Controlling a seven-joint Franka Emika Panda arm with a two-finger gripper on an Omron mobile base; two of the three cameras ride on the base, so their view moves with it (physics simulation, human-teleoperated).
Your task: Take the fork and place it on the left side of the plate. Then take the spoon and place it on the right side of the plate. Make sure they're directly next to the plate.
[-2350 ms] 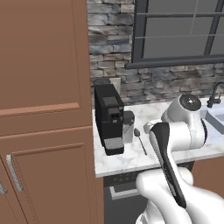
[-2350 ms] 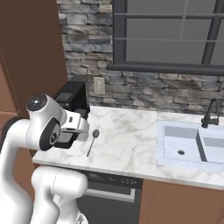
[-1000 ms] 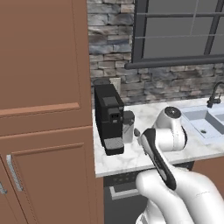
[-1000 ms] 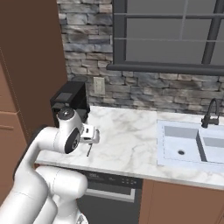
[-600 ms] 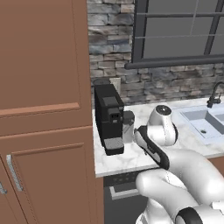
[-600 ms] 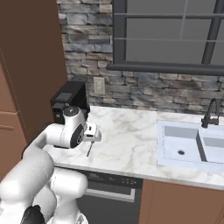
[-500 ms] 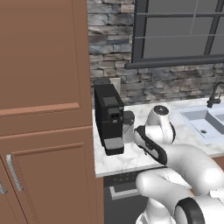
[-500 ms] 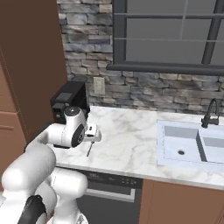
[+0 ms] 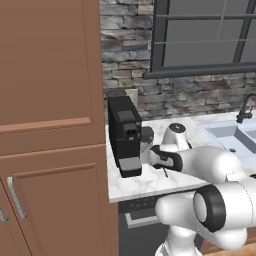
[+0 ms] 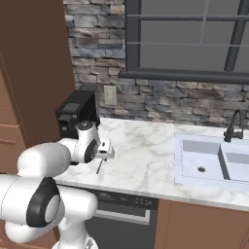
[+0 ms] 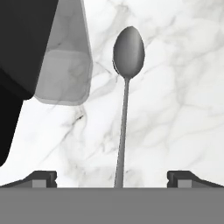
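Note:
The spoon [image 11: 124, 109] is slim and all grey. It lies flat on the white marble counter, its oval bowl pointing away from the hand. My gripper [image 11: 113, 180] hangs low over the spoon's handle, open, with one fingertip on each side of it and nothing held. In the right base view the gripper [image 10: 105, 151] points down at the counter's front left, and the end of the spoon's handle [image 10: 98, 168] sticks out below it. The fork and the plate are out of view.
A black coffee machine [image 9: 125, 135] stands at the counter's left end, against a tall wooden cabinet [image 9: 50, 125]. Beside it is a translucent grey cup [image 11: 65, 70], close to the spoon's left. A sink [image 10: 214, 160] with a dark tap [image 10: 235, 124] lies to the right.
The arm has swung left towards the coffee machine and dropped lower, bringing the hand down over the spoon. The jaws have stayed open and the spoon has not moved.

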